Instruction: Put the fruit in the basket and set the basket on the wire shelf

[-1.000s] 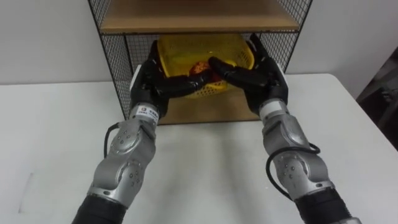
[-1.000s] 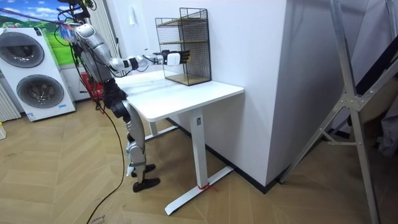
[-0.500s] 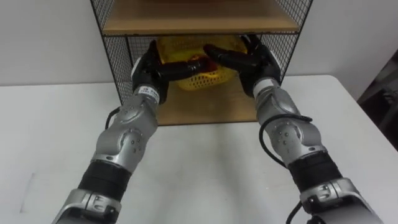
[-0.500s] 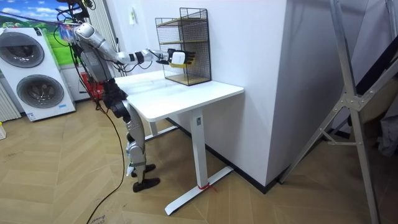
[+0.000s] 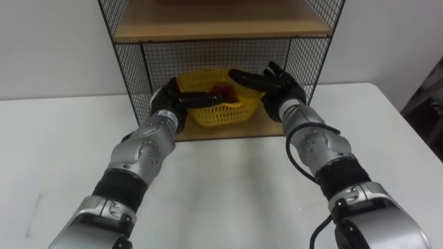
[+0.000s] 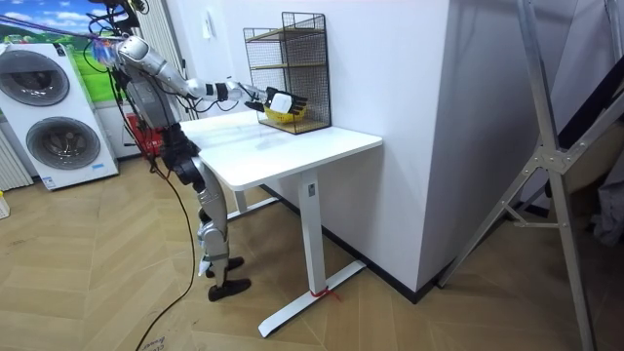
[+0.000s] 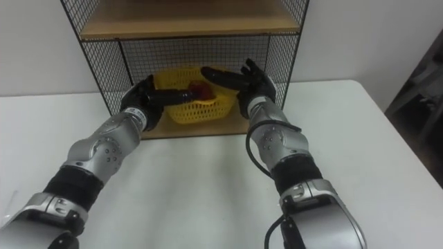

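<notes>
Stands at the end of the white worktop [image 6: 292, 146], two washing machines [image 6: 49, 107] behind at the room view's left, both arms stretched into the lowest bay of the black wire shelf [image 5: 131, 69]. Flanks the yellow basket [image 5: 221, 114], tilted and not yet flat on the wooden bottom board [image 5: 228, 131] beneath the next board up, with red fruit [image 5: 223, 90] lying inside. Lays the left hand [image 5: 168, 102] against the basket's left end, fingers [image 5: 208, 99] straight and close together, stretched along the front rim and touching it, not curled round it. Holds the right hand [image 5: 280, 93] at the basket's right end, fingers [image 5: 243, 76] straight and fanned wide, reaching over the rim above the fruit; cannot tell whether touching the rim or just clear of it. Grips nothing with either hand.
</notes>
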Available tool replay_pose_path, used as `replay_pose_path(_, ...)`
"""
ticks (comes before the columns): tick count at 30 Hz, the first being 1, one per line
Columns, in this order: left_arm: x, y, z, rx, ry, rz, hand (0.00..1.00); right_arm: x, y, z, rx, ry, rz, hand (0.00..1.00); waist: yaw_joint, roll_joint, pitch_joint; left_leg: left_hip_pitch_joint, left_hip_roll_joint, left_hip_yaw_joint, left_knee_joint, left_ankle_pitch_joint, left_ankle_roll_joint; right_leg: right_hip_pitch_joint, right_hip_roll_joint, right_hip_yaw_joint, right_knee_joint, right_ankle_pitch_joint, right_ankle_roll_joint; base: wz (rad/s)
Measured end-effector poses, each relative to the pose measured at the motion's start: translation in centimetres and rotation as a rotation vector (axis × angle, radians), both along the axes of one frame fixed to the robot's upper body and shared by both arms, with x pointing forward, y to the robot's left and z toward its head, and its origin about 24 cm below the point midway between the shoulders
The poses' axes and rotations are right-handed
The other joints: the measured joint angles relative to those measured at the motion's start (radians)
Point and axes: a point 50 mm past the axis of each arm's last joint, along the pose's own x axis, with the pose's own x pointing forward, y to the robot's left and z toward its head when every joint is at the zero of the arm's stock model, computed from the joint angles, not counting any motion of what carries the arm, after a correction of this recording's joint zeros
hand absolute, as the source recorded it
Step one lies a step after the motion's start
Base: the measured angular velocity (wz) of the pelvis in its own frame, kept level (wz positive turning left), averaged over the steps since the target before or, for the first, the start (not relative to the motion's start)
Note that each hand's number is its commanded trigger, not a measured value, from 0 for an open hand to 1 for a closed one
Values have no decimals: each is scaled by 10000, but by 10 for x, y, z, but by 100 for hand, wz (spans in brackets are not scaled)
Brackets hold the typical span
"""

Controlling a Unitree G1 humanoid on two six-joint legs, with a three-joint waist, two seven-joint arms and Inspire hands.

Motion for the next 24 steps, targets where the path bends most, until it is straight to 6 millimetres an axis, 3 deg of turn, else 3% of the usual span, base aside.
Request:
replay_pose_path(13, 2, 14, 2, -34, -92, 275, 0, 0, -3, -1, -153, -109, 205, 0, -101, 8, 6, 72, -18, -105, -2, 1, -17, 163, 3, -138, -129, -20, -6, 2)
replay_pose_path(20, 4, 22, 5, -194, -228, 572, 0, 0, -14, 2, -756, -391, 335, 0, -35, 7, 0, 61, -17, -129, -6, 9, -32, 169, 12, -130, -246, -21, -15, 0)
replay_pose_path(22, 5, 23, 9, -182, -405, 568, 0, 0, -19, 2, -969, -444, 267, 0, 15, 8, -17, 45, -15, -122, -10, 13, -34, 125, 24, -43, -222, -18, -17, -2)
replay_pose_path(24, 7, 26, 17, -180, -796, 576, 0, -1, -25, 8, -1321, -834, 283, 0, 43, 3, -98, 0, -16, -97, -15, 27, -17, 7, 25, 10, -86, -26, -17, -4)
